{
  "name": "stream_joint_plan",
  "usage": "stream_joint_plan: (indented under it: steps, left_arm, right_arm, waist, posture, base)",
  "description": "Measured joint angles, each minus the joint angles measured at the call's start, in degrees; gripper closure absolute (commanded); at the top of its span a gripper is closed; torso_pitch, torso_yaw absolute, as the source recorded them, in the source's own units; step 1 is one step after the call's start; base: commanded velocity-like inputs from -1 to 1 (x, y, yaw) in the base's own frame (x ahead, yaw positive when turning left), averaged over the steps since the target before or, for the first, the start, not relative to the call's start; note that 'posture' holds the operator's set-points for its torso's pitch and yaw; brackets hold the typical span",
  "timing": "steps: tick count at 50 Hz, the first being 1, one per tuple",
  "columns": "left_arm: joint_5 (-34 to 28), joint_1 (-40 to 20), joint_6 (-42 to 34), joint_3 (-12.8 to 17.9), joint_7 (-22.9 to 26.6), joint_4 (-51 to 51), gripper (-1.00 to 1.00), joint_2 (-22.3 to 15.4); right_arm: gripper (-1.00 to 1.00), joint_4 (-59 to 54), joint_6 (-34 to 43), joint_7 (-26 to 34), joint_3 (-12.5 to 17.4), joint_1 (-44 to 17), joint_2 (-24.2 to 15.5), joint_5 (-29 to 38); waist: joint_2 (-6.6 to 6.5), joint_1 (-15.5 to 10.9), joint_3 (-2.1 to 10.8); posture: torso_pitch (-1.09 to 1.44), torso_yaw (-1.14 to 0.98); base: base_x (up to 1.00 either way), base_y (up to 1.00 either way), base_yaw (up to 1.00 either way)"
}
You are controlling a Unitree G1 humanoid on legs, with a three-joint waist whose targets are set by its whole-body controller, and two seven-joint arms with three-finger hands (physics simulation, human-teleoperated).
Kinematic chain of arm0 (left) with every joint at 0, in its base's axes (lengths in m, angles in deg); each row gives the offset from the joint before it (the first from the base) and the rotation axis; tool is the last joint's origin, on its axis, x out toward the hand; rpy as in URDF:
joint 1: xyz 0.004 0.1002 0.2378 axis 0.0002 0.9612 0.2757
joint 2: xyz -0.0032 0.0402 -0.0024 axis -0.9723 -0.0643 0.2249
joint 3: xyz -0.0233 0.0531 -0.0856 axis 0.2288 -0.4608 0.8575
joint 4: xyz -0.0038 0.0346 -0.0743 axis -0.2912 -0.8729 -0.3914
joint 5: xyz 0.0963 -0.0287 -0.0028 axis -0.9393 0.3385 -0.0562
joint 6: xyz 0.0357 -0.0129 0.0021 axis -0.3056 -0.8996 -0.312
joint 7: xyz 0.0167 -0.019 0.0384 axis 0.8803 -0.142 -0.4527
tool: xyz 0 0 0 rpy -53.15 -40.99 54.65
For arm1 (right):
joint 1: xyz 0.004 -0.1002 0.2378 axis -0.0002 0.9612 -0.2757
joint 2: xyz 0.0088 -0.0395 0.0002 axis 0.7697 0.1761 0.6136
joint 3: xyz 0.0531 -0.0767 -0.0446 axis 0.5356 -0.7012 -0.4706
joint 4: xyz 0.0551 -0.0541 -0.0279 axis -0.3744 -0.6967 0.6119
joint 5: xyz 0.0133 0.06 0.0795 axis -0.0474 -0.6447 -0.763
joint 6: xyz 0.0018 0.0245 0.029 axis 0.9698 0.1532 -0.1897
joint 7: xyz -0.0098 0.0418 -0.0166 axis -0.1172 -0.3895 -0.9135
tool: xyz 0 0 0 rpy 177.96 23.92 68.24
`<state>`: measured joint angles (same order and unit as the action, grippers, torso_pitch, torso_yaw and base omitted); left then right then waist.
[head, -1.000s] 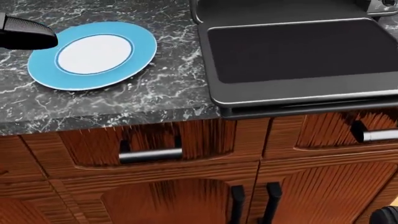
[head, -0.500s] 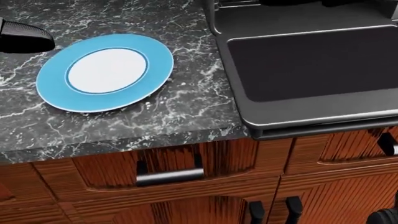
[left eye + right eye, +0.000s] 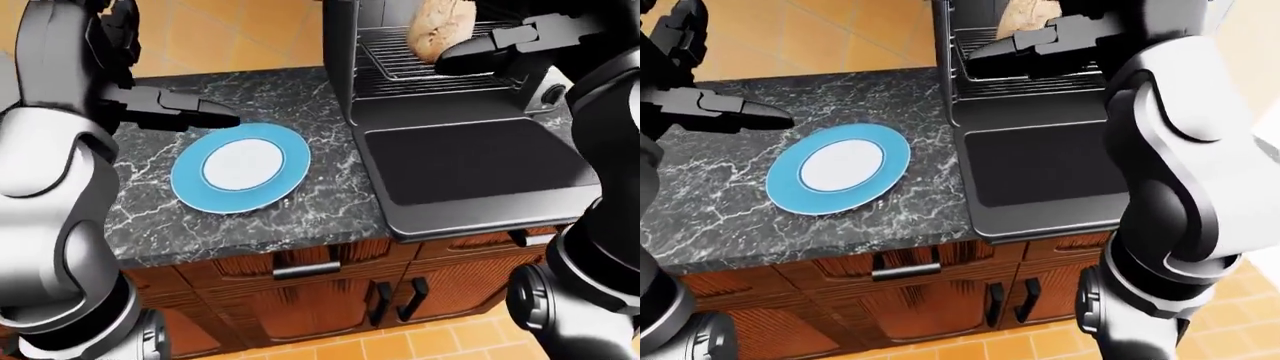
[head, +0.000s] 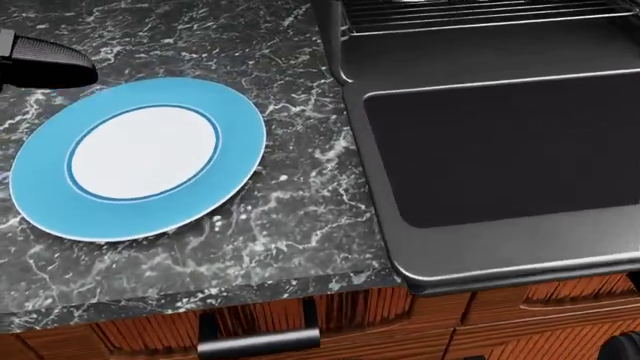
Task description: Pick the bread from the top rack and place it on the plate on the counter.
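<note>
The bread, a pale brown loaf, is at the top rack of the open toaster oven, at the top of the left-eye view. My right hand is open in front of the bread, not yet holding it. The blue plate with a white centre lies on the dark marble counter, left of the oven. My left hand is open and empty, fingers stretched out just above the plate's upper left edge; its tip shows in the head view.
The oven's dark glass door lies folded down flat over the counter's right part, close to the plate's right. Wooden cabinet doors with black handles stand below the counter. An orange tiled floor lies beyond it.
The head camera has moved closer to the counter: the plate now looks larger and lower in the view, and the cabinet fronts have mostly dropped out. The left hand stays by the plate.
</note>
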<state>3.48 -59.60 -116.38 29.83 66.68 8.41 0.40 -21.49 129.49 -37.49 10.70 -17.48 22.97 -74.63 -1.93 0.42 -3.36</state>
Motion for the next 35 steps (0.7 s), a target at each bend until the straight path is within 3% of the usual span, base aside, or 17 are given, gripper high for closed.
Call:
stream_joint_plan:
  steps: [1,4,10,17,35]
  left_arm:
    - [-0.1,-0.2,0.1,0.2,0.0,0.1,-1.00,-0.2]
    - [-0.5,0.6,0.1,0.6,-0.2,-0.6,-1.00,-0.1]
    - [-0.5,0.9,-1.2,0.5,0.0,-1.1,-1.00,-0.1]
    - [0.0,0.3,-0.5,0.4,0.2,-0.4,-1.00,-0.3]
    - [-0.4,1.1,-0.3,0.4,0.3,-0.6,-1.00,-0.2]
  right_arm:
    - [-1.00,0.2,0.0,0.1,-0.1,-0.1,0.0,0.0]
    - [-1.00,0.4,0.4,0.5,-1.0,0.8,0.7,-0.2]
    - [-1.00,0.6,1.6,0.7,-0.9,0.5,0.4,-0.4]
    - [-1.00,1.6,2.4,0.0,0.7,0.3,-0.4,-0.1]
    - [-1.00,-1.5,10.6,2.9,-1.4,-5.3,-3.6,2.9]
  waist:
    - [-0.78,0.1,0.18]
    - [0.72,-0.1,-1.24]
    - [2.45,-0.6,-1.36]
    - [1.79,-0.3,-0.41]
    - [2.05,-0.2,-1.06]
  posture:
    - [0.00,0.00]
    - [0.00,0.00]
    - [0.00,0.00]
    - [0.00,0.00]
    - [0.00,0.00]
  base:
    - [0.00,0.00,0.00]
    - [0.00,0.00,0.00]
    - [0.00,0.00,0.00]
    - [0.00,0.00,0.00]
    - [0.00,0.00,0.00]
